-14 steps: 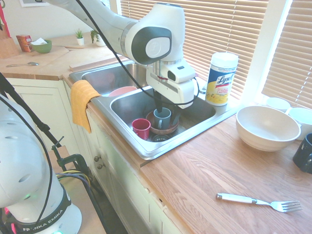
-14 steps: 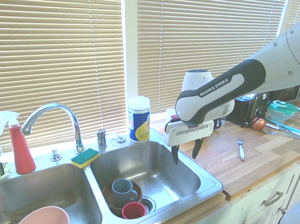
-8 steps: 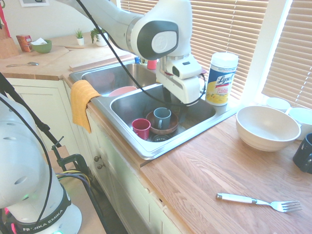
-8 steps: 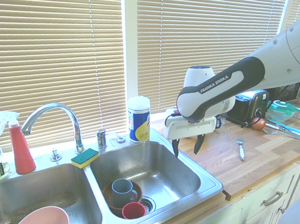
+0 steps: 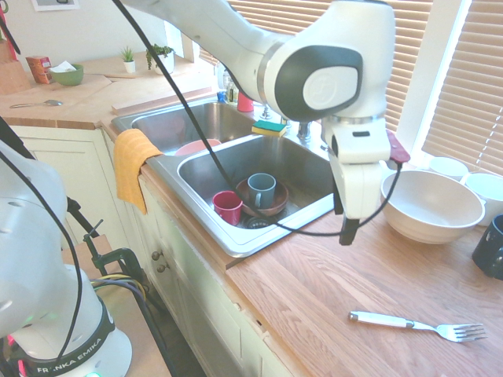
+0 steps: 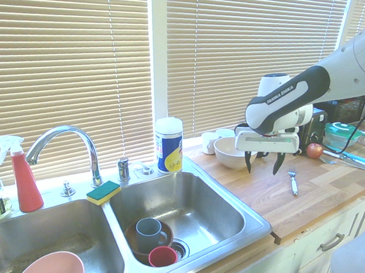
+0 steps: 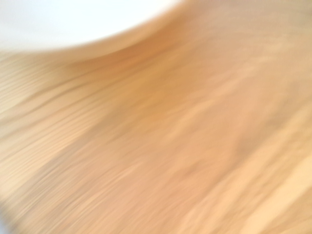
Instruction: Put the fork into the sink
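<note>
The fork (image 5: 416, 323) lies flat on the wooden counter, white handle toward the sink, tines pointing away; it also shows as the fork (image 6: 291, 181). The steel two-basin sink (image 5: 236, 243) is set in the counter beside it, seen too as the sink (image 6: 251, 233). My gripper (image 6: 261, 167) hangs open and empty well above the counter, between the sink's edge and the fork, just in front of the white bowl. From the other side my gripper (image 5: 346, 234) shows edge-on. The wrist view is blurred: only wood grain and the bowl's white rim (image 7: 73, 19).
A large white bowl (image 5: 431, 206) stands right behind the gripper, with small white cups and a dark mug (image 5: 491, 247) further on. The near basin holds a grey mug (image 5: 261, 188), a red cup (image 5: 228, 206) and a brown dish. A wipes canister (image 6: 168, 145) stands by the faucet.
The arm has swung out from over the sink's basin, across its rim, to above the counter near the white bowl and closer to the fork. The fingers stayed open; the fork has not moved.
</note>
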You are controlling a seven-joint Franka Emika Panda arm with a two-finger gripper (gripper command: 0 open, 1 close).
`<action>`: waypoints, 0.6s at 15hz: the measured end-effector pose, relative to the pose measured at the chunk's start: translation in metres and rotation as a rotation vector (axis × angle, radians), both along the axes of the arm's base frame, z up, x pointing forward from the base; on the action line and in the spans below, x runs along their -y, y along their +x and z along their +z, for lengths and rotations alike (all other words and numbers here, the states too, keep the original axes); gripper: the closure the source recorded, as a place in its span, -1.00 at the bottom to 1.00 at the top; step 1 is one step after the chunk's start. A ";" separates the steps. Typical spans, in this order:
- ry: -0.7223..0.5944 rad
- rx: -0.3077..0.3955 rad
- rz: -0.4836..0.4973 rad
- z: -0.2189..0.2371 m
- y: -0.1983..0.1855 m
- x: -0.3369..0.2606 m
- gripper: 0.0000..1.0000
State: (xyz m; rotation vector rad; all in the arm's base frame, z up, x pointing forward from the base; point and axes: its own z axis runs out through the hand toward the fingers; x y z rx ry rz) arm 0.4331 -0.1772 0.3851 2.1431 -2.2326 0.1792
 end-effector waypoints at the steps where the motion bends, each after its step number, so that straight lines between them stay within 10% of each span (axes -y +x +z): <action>1: 0.001 -0.003 -0.045 -0.004 -0.003 0.017 -1.00; 9: 0.037 -0.005 -0.175 -0.046 -0.007 0.097 -1.00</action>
